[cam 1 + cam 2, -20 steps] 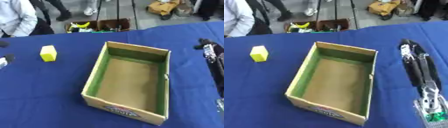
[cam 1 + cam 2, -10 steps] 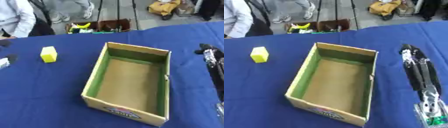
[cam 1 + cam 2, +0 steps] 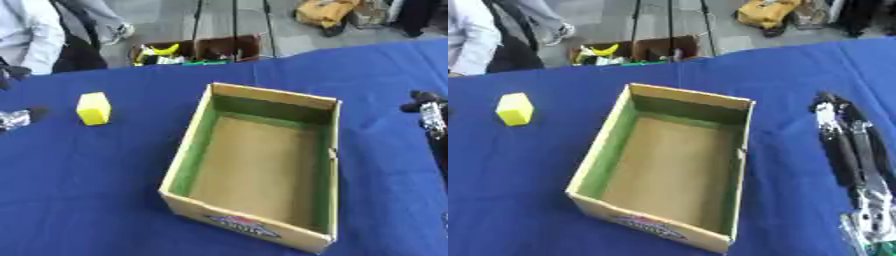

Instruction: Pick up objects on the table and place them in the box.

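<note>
The right robot hand point(image 3: 855, 145) lies along the right side of the surface point(image 3: 553, 210), its dark fingers stretched straight toward the far edge and holding nothing; it stays apart from the box wall beside it. At the left edge of the left eye view a small piece of the left robot hand point(image 3: 16, 119) shows, silver and black, and I cannot tell whether its fingers are open or curled.

One cardboard box point(image 3: 262, 227) stands in the middle of the blue surface, open at the top, with green inner walls, a bare brown floor and a printed label on its near outer wall. Nothing lies inside it.

One yellow block point(image 3: 94, 108) stands on the surface to the far left of the box, well apart from it and near the left robot hand, not touching it.

Beyond the far edge of the surface, on the floor, sits one low open crate point(image 3: 197, 50) with something yellow and green in it.
</note>
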### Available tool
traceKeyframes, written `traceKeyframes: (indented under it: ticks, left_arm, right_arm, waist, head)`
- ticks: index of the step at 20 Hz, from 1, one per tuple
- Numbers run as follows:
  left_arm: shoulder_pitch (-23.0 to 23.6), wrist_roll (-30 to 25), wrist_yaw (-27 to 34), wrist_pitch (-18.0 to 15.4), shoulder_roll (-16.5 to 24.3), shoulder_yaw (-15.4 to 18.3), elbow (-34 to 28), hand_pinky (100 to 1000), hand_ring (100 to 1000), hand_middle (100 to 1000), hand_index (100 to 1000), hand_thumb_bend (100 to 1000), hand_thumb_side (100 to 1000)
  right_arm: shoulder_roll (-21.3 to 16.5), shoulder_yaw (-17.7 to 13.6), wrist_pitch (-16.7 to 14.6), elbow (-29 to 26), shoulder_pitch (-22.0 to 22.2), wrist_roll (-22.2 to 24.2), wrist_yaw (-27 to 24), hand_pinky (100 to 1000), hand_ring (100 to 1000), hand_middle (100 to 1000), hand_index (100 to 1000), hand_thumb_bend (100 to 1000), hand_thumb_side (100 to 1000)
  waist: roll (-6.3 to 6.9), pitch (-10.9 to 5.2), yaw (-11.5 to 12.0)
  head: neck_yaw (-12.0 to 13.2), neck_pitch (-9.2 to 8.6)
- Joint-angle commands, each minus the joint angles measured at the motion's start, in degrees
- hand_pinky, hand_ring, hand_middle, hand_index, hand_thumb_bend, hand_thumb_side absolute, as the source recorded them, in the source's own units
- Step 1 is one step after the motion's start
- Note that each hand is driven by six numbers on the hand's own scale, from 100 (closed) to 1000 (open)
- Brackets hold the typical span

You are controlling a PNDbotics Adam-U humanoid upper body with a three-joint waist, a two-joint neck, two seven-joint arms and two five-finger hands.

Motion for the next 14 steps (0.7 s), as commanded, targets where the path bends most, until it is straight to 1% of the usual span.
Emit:
traceKeyframes:
  ticks: [1, 4, 7, 11, 13, 14]
  left_arm:
    - [-2.75, -0.25, -1.19, -2.87, 1.38, -0.43, 3.09, 591, 825, 883, 990, 532, 825]
    - [-5.34, -1.42, -2.75, -5.48, 0.90, -1.36, 6.40, 610, 831, 904, 1000, 530, 802]
    - [-8.08, -3.32, -4.29, -7.42, 0.06, -1.93, 10.29, 625, 837, 915, 1000, 553, 781]
    - [-11.66, -5.83, -6.95, -9.41, -1.29, -2.38, 15.24, 651, 843, 925, 1000, 626, 730]
    - [-13.26, -7.26, -8.06, -10.52, -2.06, -2.46, 17.34, 653, 844, 923, 1000, 644, 701]
    - [-14.04, -7.93, -8.53, -10.99, -2.42, -2.42, 18.30, 657, 842, 919, 1000, 639, 685]
  right_arm:
    - [-1.32, -0.37, 0.04, -0.82, -0.45, 0.03, -0.40, 930, 1000, 719, 879, 100, 990]
    - [-1.49, -0.22, 0.04, -0.85, -0.61, 0.20, -0.42, 930, 1000, 719, 879, 100, 989]
    - [-1.74, -0.10, 0.16, -0.76, -0.78, 0.39, -0.41, 930, 1000, 720, 876, 100, 988]
    - [-2.12, 0.02, 0.25, -0.80, -1.04, 0.60, -0.41, 929, 1000, 720, 875, 100, 987]
    - [-2.37, 0.08, 0.23, -0.93, -1.19, 0.67, -0.47, 929, 1000, 720, 875, 100, 988]
    - [-2.50, 0.12, 0.21, -1.03, -1.26, 0.71, -0.52, 929, 1000, 720, 875, 100, 987]
  waist:
    - [0.06, -0.96, -0.20]
    - [0.22, -0.79, -0.63]
    - [0.37, -0.50, -1.10]
    - [0.70, 0.05, -1.93]
    - [0.87, 0.39, -2.39]
    - [0.94, 0.57, -2.61]
  head:
    - [0.43, -0.78]
    - [0.73, -0.59]
    - [1.12, -0.45]
    - [1.69, -0.42]
    - [2.24, -0.42]
    - [2.64, -0.43]
